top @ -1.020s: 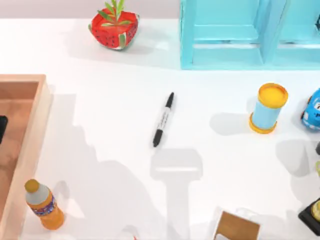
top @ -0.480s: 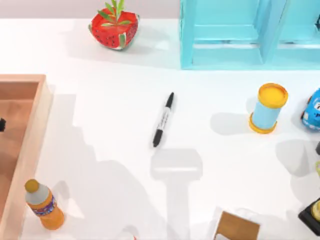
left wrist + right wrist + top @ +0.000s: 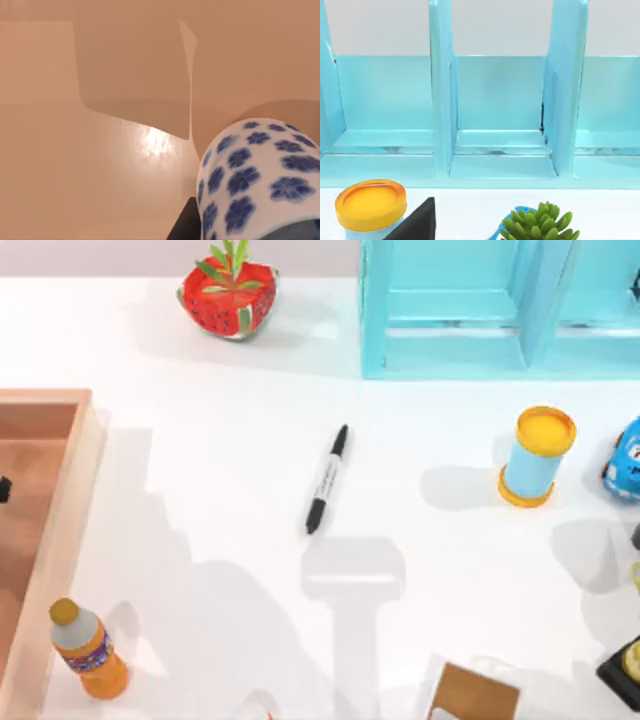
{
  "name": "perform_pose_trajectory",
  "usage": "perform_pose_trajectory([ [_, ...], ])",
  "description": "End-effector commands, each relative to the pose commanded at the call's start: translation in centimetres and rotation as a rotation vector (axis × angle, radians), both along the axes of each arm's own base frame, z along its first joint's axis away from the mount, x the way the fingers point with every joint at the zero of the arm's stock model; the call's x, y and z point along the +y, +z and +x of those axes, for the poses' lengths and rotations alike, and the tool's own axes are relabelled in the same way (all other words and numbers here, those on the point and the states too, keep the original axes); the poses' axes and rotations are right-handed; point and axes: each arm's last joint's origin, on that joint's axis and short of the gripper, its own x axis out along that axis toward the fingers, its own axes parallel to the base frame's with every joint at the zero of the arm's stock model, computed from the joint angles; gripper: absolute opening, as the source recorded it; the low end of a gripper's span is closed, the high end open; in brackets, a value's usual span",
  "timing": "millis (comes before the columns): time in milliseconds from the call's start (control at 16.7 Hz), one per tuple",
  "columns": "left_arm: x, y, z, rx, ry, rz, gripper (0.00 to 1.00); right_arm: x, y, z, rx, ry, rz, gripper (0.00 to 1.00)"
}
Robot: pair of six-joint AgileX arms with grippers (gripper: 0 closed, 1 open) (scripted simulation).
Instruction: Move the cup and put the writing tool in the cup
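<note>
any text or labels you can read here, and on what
No text reads clearly.
Marker pen: print on its white label band, too small to read.
Orange bottle: a blue label band, blurred, unreadable.
Cup: blue flower pattern, no words.
Light-blue cylinder: no visible lettering.

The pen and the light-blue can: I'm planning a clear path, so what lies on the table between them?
Nothing: in the top view the white table between the pen and the can is bare.
</note>
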Motion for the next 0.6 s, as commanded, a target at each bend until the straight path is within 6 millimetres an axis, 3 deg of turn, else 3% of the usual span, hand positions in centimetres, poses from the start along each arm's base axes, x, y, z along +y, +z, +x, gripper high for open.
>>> perform_pose_trajectory([
  [360, 0.0, 0.4, 0.3, -0.017, 0.010, 0.005, 0.00, 0.0, 0.0, 0.0, 0.000, 0.000, 0.000, 1.00],
  [600, -0.5, 3.7, 2.0, -0.091, 0.087, 0.022, 0.00, 0.0, 0.0, 0.0, 0.000, 0.000, 0.000, 1.00],
])
